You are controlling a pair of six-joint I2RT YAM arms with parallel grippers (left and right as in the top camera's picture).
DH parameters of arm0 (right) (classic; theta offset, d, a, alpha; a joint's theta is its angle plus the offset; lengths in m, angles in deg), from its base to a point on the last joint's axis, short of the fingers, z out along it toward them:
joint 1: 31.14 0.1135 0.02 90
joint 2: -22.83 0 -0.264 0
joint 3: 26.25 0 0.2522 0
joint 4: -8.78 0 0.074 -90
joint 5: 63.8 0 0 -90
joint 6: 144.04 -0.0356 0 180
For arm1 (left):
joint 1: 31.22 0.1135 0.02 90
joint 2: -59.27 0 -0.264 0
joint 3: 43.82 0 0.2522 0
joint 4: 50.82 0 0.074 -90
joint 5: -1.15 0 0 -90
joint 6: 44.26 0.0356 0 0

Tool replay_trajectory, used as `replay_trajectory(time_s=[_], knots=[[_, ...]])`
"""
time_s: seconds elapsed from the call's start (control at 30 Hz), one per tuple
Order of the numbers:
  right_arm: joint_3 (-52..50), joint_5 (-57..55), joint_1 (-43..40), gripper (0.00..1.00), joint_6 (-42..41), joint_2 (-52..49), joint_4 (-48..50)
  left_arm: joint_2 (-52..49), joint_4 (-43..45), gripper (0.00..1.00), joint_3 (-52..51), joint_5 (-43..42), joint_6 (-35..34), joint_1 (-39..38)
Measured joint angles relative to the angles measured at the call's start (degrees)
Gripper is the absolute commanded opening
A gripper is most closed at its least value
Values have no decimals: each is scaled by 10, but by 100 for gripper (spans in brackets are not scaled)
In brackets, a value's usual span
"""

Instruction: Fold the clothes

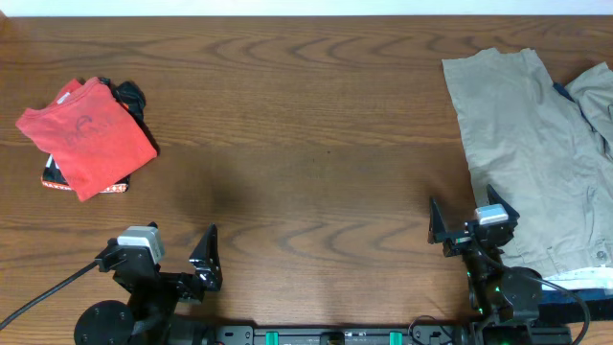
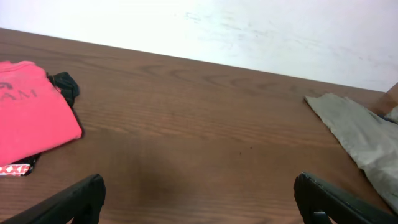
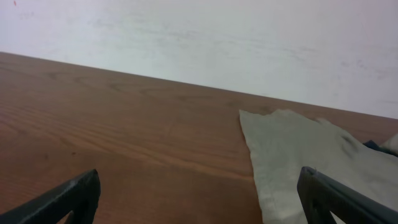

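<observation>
The coral-red T-shirt [image 1: 88, 136] lies folded at the far left of the table on top of other folded items; it also shows in the left wrist view [image 2: 28, 118]. A khaki-beige garment [image 1: 525, 144] lies spread flat at the right; it shows in the left wrist view [image 2: 364, 134] and the right wrist view [image 3: 311, 162]. My left gripper [image 1: 158, 264] is open and empty near the front edge, in front of and slightly right of the red shirt. My right gripper [image 1: 474, 220] is open and empty at the khaki garment's near left edge.
A dark garment [image 1: 129, 96] peeks out behind the red shirt, and a patterned red-and-white item [image 1: 57, 182] lies under it. A second pale garment [image 1: 596, 101] overlaps the khaki one at the far right. Bare brown wood table [image 1: 306, 144] lies between the piles.
</observation>
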State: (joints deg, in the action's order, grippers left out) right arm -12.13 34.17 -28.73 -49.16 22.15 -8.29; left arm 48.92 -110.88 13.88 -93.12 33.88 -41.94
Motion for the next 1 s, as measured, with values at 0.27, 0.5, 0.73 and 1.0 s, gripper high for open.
replay_trajectory(time_s=[0.27,0.5,0.73,1.0], knots=[[0,0,0,99,0,0,0,0,0,98,0,0,0,0],[0,0,0,99,0,0,0,13,2,98,-24,16,1,0],[0,0,0,99,0,0,0,90,57,98,-153,36,1,19],[0,0,0,99,0,0,0,96,286,98,-312,41,0,62]])
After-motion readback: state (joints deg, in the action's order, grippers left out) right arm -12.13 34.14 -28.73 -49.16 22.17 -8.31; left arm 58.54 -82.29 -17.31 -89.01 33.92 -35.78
